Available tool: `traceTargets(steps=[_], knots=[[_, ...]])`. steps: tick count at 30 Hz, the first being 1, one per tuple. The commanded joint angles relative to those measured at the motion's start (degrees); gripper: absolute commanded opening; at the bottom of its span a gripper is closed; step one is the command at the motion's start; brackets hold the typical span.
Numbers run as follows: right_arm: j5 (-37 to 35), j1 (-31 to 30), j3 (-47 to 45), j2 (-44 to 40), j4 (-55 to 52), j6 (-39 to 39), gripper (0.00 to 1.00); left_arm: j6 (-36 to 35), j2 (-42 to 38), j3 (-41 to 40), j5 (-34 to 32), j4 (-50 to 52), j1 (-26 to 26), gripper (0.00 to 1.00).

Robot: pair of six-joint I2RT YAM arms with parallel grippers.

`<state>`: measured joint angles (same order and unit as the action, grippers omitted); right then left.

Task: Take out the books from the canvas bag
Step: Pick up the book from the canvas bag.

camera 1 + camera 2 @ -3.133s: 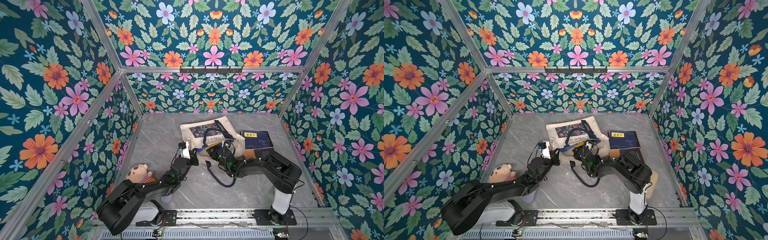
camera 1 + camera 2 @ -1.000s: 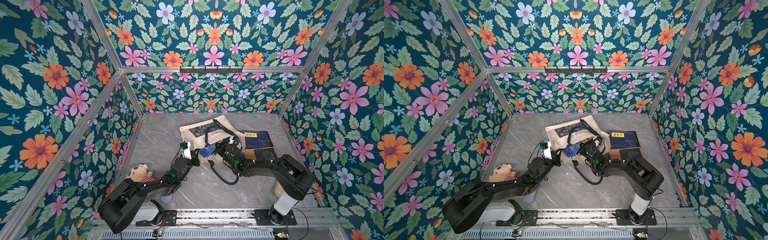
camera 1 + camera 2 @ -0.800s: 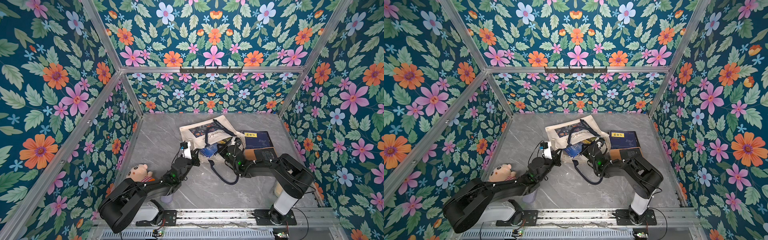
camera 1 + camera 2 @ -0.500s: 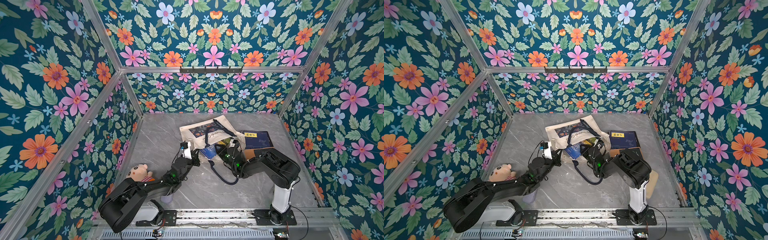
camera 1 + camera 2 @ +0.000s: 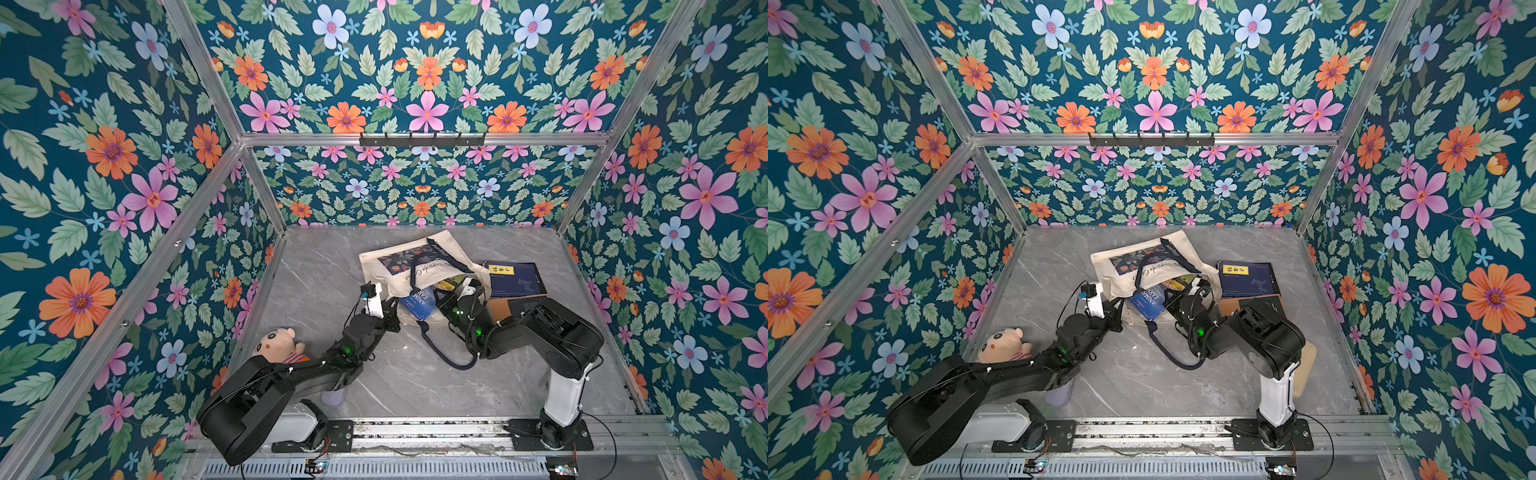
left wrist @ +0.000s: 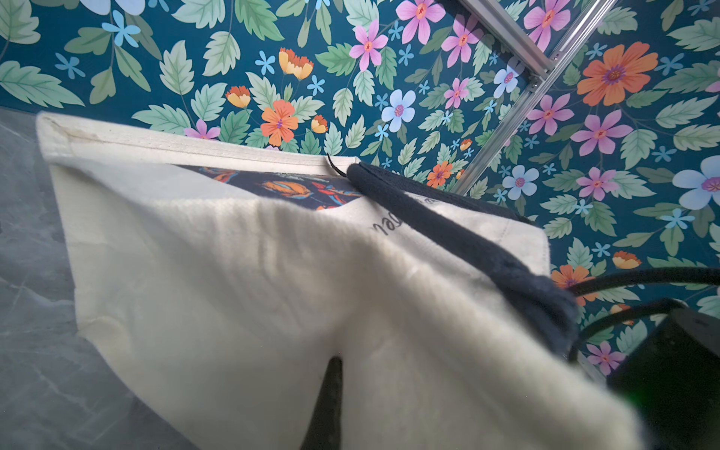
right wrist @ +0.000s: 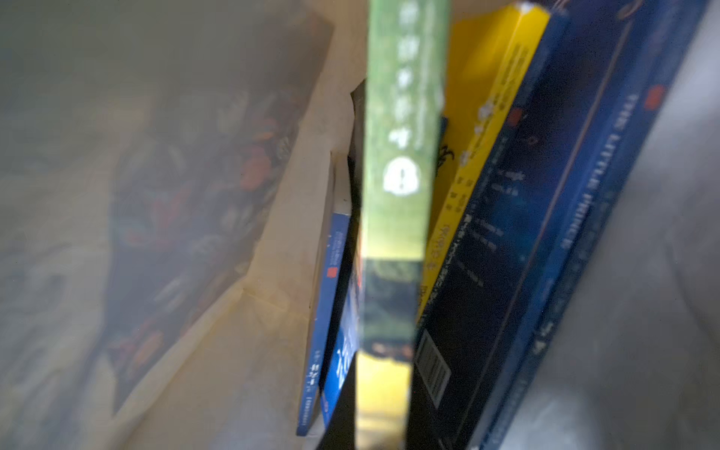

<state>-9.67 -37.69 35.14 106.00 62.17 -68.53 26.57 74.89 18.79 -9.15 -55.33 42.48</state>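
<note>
We work the canvas bag (image 5: 399, 276), mid-frame.
Left gripper (image 5: 393, 308) pinches its cloth; right gripper (image 5: 445, 296) grasps a green-spined book (image 7: 397, 195).

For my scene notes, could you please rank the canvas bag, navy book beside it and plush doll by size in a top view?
canvas bag: clearly largest.
navy book and plush doll: near alike, doll partly behind left arm, so unranked.

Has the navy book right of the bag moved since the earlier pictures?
No. The navy book stays equally far from the right edge of the table.
</note>
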Motion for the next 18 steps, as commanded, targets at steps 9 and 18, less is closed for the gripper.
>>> traceTargets(steps=[9, 18], knots=[[3.70, -0.43, -4.21, -20.25, -20.85, 4.22, 0.00, -0.24, -0.08, 0.29, -3.55, -0.97, -0.16, 0.00], [8.03, -0.41, -0.25, -35.25, -41.67, 15.52, 0.00, 0.25, -0.17, 0.26, -5.42, -0.32, -0.12, 0.00]])
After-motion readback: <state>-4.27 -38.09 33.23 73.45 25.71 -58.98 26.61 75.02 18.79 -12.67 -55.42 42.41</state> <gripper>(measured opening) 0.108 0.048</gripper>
